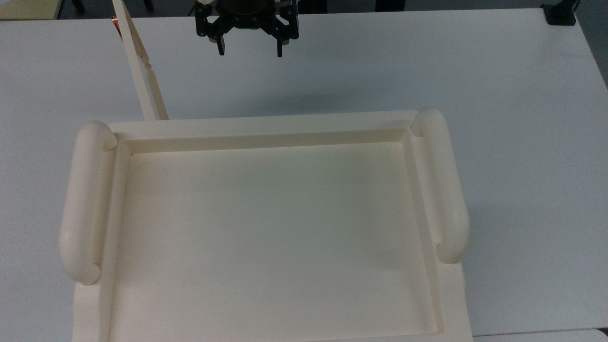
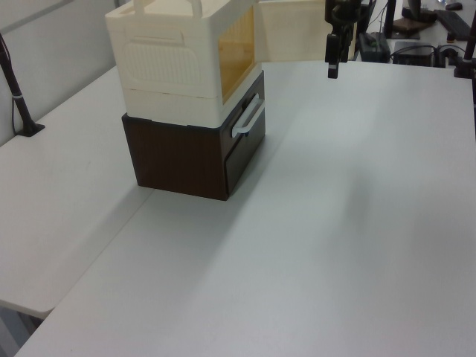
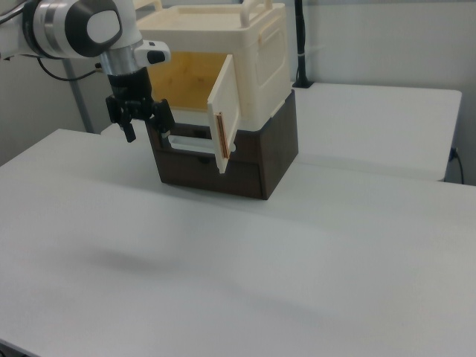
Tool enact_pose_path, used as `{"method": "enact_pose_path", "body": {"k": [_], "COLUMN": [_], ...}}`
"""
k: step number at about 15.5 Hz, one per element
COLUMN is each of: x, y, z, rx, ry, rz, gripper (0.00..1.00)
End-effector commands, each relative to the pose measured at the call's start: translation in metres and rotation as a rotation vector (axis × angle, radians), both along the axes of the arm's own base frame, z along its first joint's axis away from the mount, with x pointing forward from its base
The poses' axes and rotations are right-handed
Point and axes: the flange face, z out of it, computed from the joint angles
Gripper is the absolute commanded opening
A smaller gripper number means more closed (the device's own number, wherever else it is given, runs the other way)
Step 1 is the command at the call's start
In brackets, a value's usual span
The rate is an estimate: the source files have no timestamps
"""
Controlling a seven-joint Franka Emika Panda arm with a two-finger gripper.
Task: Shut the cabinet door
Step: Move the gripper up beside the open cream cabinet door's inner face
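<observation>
Item: cabinet door (image 3: 226, 111), thin cream panel, hinged, swung wide open off the cabinet (image 1: 266, 237), which sits on a dark drawer unit (image 3: 223, 167) near the tabletop's (image 1: 498, 71) far edge in the right view. I judge it light, rigid and smooth, best pushed flat near its coppery-edged free end, not pinched. My gripper (image 1: 249, 45) hangs with fingers spread, holding nothing, in front of the opening.

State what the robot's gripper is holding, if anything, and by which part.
Nothing is held. The gripper hangs above the white table with its jaws open and empty, apart from the open cabinet door.
</observation>
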Motion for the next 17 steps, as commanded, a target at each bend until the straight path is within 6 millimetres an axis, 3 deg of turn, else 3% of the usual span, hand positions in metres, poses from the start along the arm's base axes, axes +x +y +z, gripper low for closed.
{"method": "enact_pose_path", "body": {"k": [1,8,9,11,14,15,17], "x": [-0.0086,-0.0087,-0.0089,-0.0087,-0.0089,-0.0089,-0.0089], "y": [-0.011,-0.0121,-0.013,-0.013,-0.013,-0.013,-0.013], "z": [0.0052,0.0063,0.0061,0.0063,0.0061,0.0061,0.0061], "rx": [0.003,0.001,0.001,0.001,0.001,0.001,0.001], "ry": [-0.004,-0.007,-0.005,-0.007,-0.005,-0.005,-0.005], "rz": [-0.002,0.002,0.0,0.002,0.005,0.005,0.005], "gripper": [1.0,1.0,0.91,0.55,0.13,0.03,0.0]}}
